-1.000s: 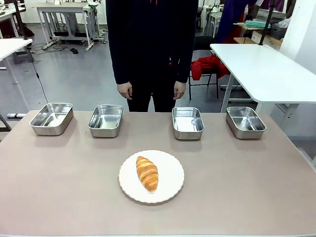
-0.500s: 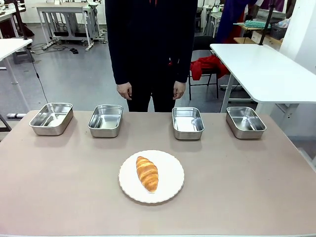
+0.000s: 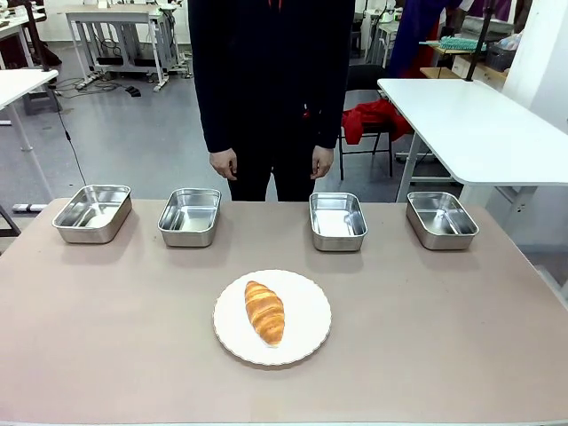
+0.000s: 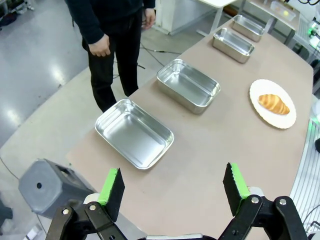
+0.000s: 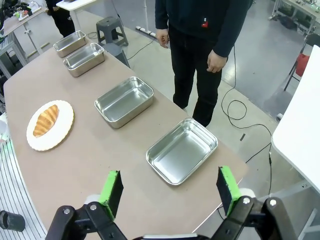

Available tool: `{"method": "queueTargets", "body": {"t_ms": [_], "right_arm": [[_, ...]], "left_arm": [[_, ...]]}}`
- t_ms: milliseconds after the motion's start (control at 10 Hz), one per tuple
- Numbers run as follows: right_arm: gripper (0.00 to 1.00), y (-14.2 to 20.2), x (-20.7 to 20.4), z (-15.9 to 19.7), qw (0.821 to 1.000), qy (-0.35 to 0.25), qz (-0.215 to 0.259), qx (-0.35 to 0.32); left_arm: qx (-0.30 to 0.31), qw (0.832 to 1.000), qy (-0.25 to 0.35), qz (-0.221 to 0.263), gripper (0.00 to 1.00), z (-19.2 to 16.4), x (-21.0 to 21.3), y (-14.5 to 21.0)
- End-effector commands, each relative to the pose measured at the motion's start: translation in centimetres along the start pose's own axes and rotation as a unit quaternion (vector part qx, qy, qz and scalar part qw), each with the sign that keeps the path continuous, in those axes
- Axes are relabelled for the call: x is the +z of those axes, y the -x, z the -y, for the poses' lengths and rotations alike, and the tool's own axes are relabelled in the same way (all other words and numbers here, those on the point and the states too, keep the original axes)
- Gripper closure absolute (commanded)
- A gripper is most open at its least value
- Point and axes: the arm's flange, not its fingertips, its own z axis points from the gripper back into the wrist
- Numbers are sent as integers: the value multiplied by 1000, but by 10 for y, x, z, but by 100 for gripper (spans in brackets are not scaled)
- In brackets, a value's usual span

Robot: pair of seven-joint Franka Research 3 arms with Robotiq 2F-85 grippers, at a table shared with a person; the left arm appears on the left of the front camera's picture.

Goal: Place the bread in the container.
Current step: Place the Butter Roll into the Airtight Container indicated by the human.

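Left gripper (image 4: 173,186) and right gripper (image 5: 170,187) gape wide, each holding nothing.
One bread (image 3: 264,312), an oblong golden-brown croissant with ridged glossy crust, lies on one round white scalloped plate (image 3: 308,302), near the middle of the matte beige table (image 3: 444,342). Beyond it four shiny steel pans (image 3: 92,213) (image 3: 190,216) (image 3: 337,221) (image 3: 441,219), rectangular with rounded corners and rolled rims, stand empty in a row along the far edge. A person's two hands (image 3: 224,163) hang behind them.

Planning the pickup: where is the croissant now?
In the front view the croissant lies on the white plate, mid-table, nearer the robot than the steel pans.
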Motion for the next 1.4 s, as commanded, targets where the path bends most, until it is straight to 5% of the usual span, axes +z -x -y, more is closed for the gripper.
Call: {"method": "queueTargets", "body": {"t_ms": [0,1300], "right_arm": [[2,-1,0,0,1000,0,1,0],[2,-1,0,0,1000,0,1,0]], "left_arm": [[-3,1000,0,1,0,1,2,0],[-3,1000,0,1,0,1,2,0]]}}
